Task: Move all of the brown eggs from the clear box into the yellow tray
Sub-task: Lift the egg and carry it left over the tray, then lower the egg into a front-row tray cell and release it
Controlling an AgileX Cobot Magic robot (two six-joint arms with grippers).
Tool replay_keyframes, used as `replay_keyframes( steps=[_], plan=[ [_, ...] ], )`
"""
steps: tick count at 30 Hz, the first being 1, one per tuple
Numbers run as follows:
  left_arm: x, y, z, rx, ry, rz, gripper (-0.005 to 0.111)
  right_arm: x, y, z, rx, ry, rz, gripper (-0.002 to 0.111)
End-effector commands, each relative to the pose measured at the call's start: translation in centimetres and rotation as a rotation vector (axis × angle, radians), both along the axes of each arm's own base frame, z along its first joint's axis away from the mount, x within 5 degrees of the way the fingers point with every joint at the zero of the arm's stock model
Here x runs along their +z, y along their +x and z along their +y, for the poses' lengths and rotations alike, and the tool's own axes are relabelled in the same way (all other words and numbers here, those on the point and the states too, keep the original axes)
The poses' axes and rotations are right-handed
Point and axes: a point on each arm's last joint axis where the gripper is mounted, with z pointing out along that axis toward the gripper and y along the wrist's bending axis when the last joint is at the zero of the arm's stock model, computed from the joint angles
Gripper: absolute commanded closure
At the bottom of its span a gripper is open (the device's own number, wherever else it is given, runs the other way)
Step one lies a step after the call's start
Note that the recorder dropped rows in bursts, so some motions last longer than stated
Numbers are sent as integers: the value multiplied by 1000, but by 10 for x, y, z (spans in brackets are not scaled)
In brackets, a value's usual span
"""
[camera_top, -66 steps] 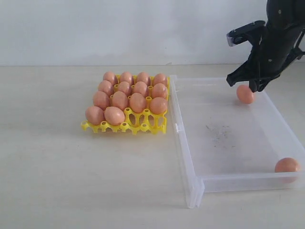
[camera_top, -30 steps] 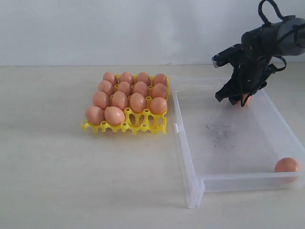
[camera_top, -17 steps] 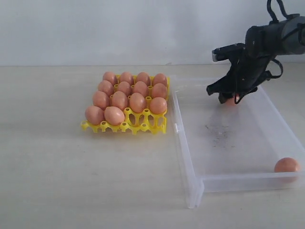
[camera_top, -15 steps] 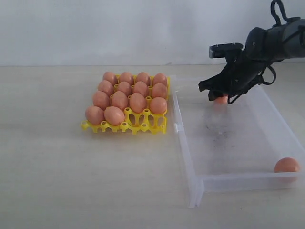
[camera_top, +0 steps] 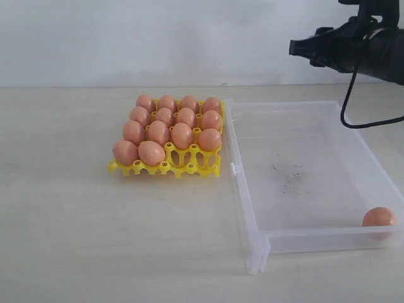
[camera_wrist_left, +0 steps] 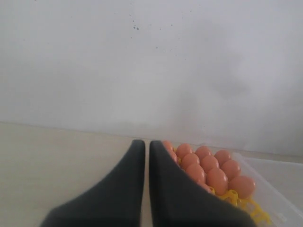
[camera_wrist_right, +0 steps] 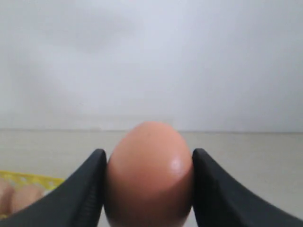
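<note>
The brown egg (camera_wrist_right: 149,182) in hand is pinched between our right gripper's (camera_wrist_right: 148,156) fingers, raised over the clear box's (camera_top: 315,240) far end. We should carry it level and lower it gently into a free front cup. The clear box holds one last egg (camera_top: 379,216) in its near right corner. The yellow tray (camera_top: 189,166) holds fourteen eggs (camera_top: 182,135), two front cups empty. Our left gripper's (camera_wrist_left: 147,145) fingers are pressed together.
</note>
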Motion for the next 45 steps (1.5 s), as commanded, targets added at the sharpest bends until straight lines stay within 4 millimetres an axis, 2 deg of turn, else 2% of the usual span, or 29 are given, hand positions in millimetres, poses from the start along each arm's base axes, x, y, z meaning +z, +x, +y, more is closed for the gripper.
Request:
replay_keyframes(
  steps=[1, 5, 9, 12, 15, 18, 24, 29, 33, 39, 43, 45],
  plan=[
    [3, 0, 0, -1, -19, -18, 103, 22, -17, 30, 172, 67, -146, 109],
    [3, 0, 0, -1, -19, -18, 103, 32, -37, 66, 493, 123, -323, 109],
    [3, 0, 0, -1, -19, -18, 103, 40, -63, 82, 788, 214, -483, 109],
    [3, 0, 0, -1, -19, -18, 103, 32, -71, 84, 852, 201, -487, 109],
    [3, 0, 0, -1, -19, -18, 103, 12, -73, 86, 894, 134, -414, 109],
    [3, 0, 0, -1, -19, -18, 103, -12, -69, 91, 943, 99, -345, 109],
    [3, 0, 0, -1, -19, -18, 103, -80, -52, 101, 987, 87, -268, 109],
    [3, 0, 0, -1, -19, -18, 103, -117, -32, 112, 1032, 86, -192, 109],
    [3, 0, 0, -1, -19, -18, 103, -133, -18, 123, 1085, 142, -131, 109],
    [3, 0, 0, -1, -19, -18, 103, -145, -5, 142, 1110, 157, -124, 109],
    [3, 0, 0, -1, -19, -18, 103, -155, 0, 152, 1102, 125, -98, 109],
    [3, 0, 0, -1, -19, -18, 103, -158, 5, 152, 1044, 133, -85, 109]
  ],
)
